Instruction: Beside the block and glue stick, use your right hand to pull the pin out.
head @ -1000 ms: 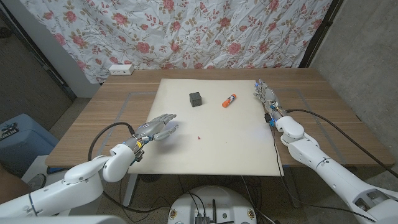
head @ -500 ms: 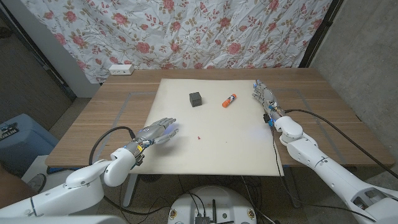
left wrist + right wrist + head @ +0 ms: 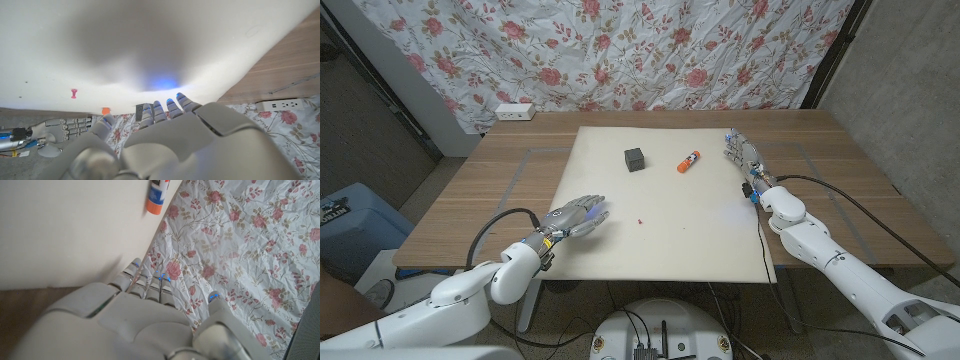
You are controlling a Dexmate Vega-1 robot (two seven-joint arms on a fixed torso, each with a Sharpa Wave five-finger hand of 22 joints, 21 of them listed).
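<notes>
The left hand (image 3: 575, 216) is seen empty, fingers (image 3: 594, 213) spread; the pin (image 3: 639, 218), tiny, light and stiff, is stuck in the white mat (image 3: 700, 230), best pinched at its head; the right hand (image 3: 744, 153) is empty, fingers extended.

A wooden table (image 3: 510, 165) carries a large cream mat (image 3: 660, 235) that covers its middle and reaches its near edge. On the mat, the black block (image 3: 635, 159) sits toward the far side. The orange-capped glue stick (image 3: 688, 160) lies just to the right of the block, apart from it, tilted on its side. The small red pin (image 3: 639, 218) lies nearer than the block, well apart from it. A white power strip (image 3: 514, 112) rests on the table's far left corner, beyond the block.
</notes>
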